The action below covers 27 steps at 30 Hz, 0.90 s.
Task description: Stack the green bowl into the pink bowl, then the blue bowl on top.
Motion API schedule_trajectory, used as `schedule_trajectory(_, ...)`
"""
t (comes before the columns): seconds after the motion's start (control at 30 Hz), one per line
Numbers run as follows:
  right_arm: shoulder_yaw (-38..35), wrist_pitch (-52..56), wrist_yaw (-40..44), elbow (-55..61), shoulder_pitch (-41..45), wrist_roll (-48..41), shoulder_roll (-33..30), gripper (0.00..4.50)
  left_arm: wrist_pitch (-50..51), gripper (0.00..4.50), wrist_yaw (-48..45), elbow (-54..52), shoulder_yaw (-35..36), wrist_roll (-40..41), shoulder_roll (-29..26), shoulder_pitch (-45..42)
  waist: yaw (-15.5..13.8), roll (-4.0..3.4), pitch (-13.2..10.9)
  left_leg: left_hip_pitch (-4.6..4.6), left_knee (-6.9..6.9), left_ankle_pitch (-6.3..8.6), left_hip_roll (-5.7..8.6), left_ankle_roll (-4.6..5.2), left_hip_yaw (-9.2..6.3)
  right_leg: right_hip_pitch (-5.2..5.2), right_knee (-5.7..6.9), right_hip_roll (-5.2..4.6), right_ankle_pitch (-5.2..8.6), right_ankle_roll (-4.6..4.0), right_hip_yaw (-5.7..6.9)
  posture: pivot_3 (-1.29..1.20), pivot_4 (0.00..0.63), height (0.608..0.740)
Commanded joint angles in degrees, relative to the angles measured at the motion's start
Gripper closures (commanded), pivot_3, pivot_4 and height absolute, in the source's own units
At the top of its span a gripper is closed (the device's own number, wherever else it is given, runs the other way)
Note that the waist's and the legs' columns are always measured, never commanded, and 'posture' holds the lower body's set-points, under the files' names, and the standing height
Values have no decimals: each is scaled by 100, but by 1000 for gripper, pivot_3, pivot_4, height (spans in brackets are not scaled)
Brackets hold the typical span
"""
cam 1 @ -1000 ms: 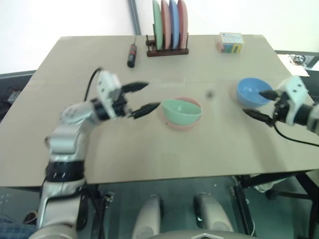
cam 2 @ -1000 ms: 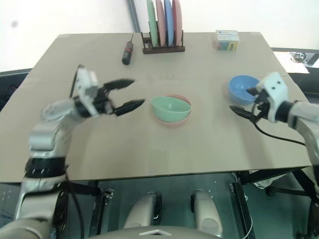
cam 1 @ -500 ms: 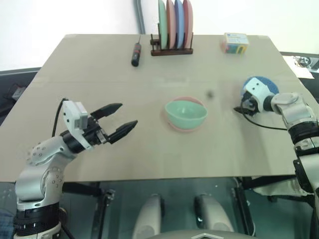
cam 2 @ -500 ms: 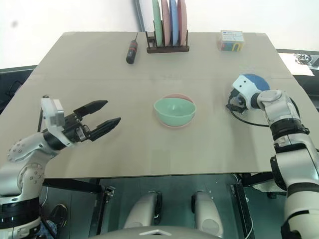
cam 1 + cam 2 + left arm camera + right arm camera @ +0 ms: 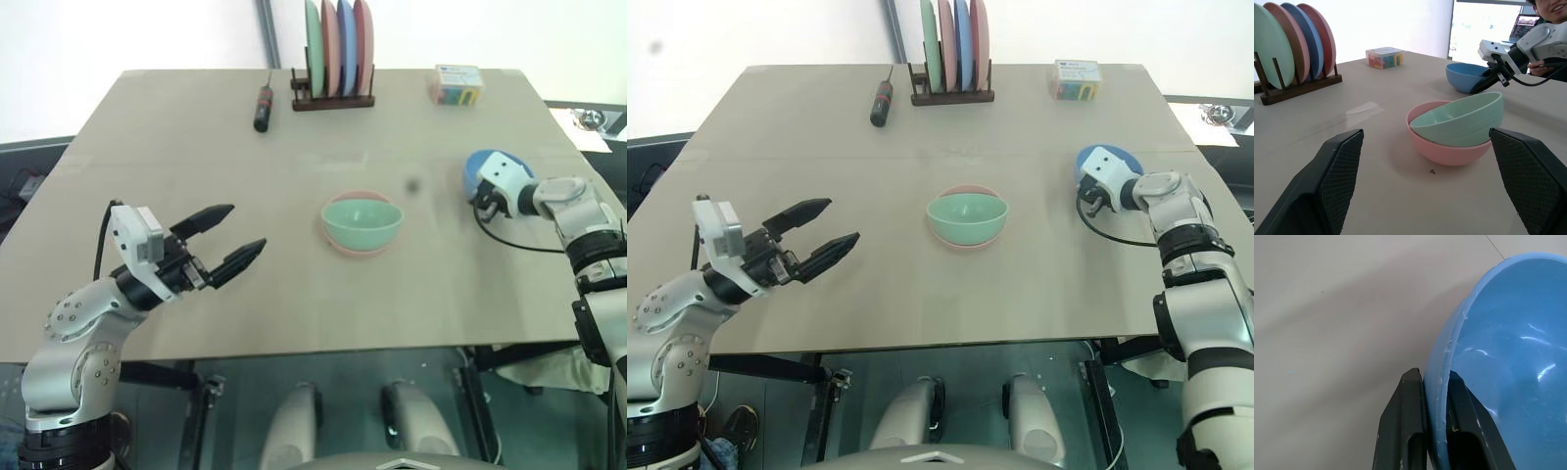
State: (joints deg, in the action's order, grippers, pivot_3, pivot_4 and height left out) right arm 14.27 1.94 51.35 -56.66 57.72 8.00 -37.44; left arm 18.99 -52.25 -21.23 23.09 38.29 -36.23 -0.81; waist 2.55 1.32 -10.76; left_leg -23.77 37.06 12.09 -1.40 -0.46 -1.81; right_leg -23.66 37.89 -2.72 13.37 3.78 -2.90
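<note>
The green bowl [image 5: 362, 221] sits tilted inside the pink bowl [image 5: 1444, 152] at the middle of the table. Over at the right side stands the blue bowl [image 5: 1508, 357]. My right gripper [image 5: 484, 199] is shut on its near rim, one finger inside the wall and one outside. My left gripper [image 5: 246, 225] hangs open above the front left of the table, well apart from the nested bowls and pointing toward them, with nothing between its fingers.
A wooden rack [image 5: 333, 98] with several upright plates stands at the back centre. A screwdriver [image 5: 262, 106] lies left of it, and a small colourful box [image 5: 456, 84] is at the back right. A person [image 5: 1547, 7] sits beyond the table's right side.
My right gripper reached onto the blue bowl and shut on its rim. My left arm drew back from the nested bowls toward the front left, still open.
</note>
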Motion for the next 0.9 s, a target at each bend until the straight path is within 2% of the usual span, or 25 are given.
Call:
schedule_trajectory(0.03,-295,-22,292,1020,-37,-263,-52,4467,-145,139,-49,-43,63,67,-91,-97,-1,-6,-4,-3,0,0,0,0,0,-2,0,0,0,0,0,0,150,740)
schedule_trajectory(0.17,-578,1005,1130,3471,-348,-1280,45,4467,-176,139,-130,81,55,63,-152,-137,2,-16,-10,-3,-2,0,-1,0,1,-6,2,0,0,1,-2,0,150,740)
schedule_trajectory(0.27,-438,1936,1483,5255,-459,-1924,166,4467,-249,139,-244,275,-7,-28,-202,-192,-11,-22,-13,-3,-10,0,-4,0,-5,-7,1,1,0,1,5,0,150,740)
schedule_trajectory(0.4,49,2610,1709,6575,-528,-2113,227,4467,-361,139,-332,524,-92,-111,-227,-374,-58,-19,-11,-6,-11,0,-5,0,-15,-5,-1,1,1,-1,18,0,150,740)
schedule_trajectory(0.53,346,2886,1723,7110,-607,-2143,274,4467,-469,139,-369,643,-151,-194,-216,-427,-70,-17,-10,-7,-4,0,-3,0,-15,-1,-5,-2,2,-2,22,0,150,740)
schedule_trajectory(0.6,460,2770,1680,7043,-579,-1972,244,3737,-512,139,-407,692,-164,-228,-226,-435,-65,-17,-10,-7,-4,0,-3,0,-14,-2,-3,-3,2,-2,21,0,150,740)
schedule_trajectory(0.63,507,2701,1671,6985,-569,-1885,215,3560,-518,139,-413,709,-168,-240,-227,-452,-64,-17,-10,-7,-4,0,-3,0,-15,-2,-3,-2,2,-2,22,0,150,740)
schedule_trajectory(0.73,464,2530,1458,6665,-528,-1619,205,2355,-560,139,-384,756,-184,-262,-216,-545,-58,-17,-10,-7,-5,0,-4,0,-15,-3,-2,-2,2,-2,23,0,150,740)
schedule_trajectory(0.83,341,2488,1313,6470,-507,-1513,194,967,-579,139,-349,756,-193,-261,-196,-571,-49,-17,-10,-7,-5,0,-3,0,-13,-3,-3,-2,2,-2,21,0,150,740)
schedule_trajectory(0.87,278,2479,1277,6421,-514,-1505,169,671,-570,139,-317,733,-192,-265,-187,-549,-47,-17,-10,-7,-5,0,-3,-1,-13,-4,-3,-2,2,-2,21,0,150,740)
schedule_trajectory(0.9,213,2465,1264,6391,-541,-1506,121,671,-554,139,-279,710,-184,-262,-176,-525,-44,-17,-10,-7,-7,0,-4,-1,-13,-4,-4,-2,2,-2,21,0,150,740)
